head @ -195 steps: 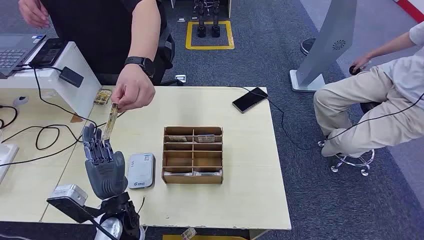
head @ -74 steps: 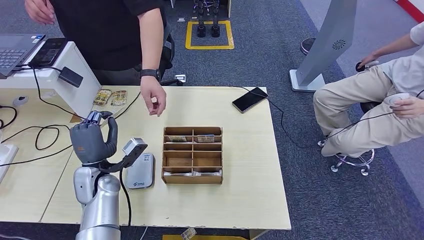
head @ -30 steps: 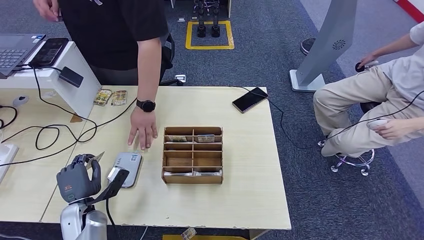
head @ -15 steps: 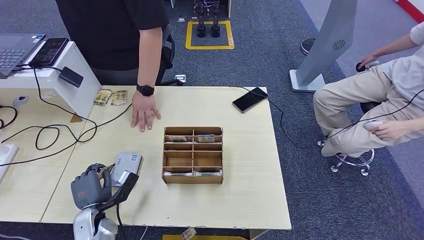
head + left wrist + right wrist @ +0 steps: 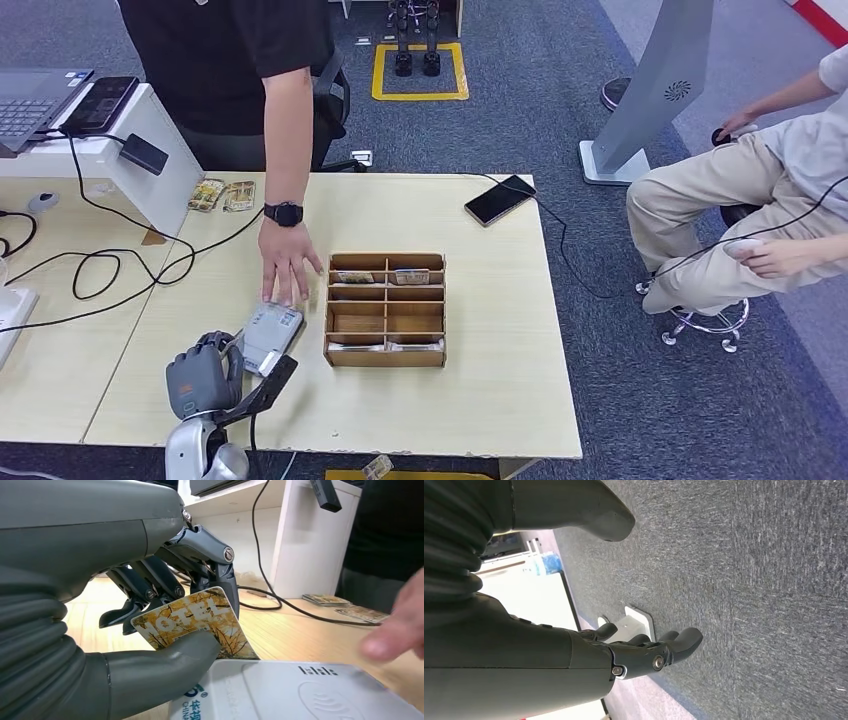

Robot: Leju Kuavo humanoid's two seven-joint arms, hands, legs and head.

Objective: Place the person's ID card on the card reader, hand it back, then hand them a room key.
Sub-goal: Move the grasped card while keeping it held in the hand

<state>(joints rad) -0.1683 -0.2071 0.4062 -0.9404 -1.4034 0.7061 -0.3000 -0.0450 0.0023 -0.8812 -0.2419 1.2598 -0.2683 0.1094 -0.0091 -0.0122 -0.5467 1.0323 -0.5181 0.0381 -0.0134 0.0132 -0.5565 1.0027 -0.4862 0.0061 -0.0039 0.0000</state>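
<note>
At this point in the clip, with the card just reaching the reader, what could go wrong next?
1. The left robot hand holds the card tilted, with an edge at the card reader; it may not come to lie flat on it.
2. The person's hand rests at the reader's far end; a nudge could shift it as the card lands.
3. The thumb covers much of the card, so it could catch and drag the card on release.
</note>
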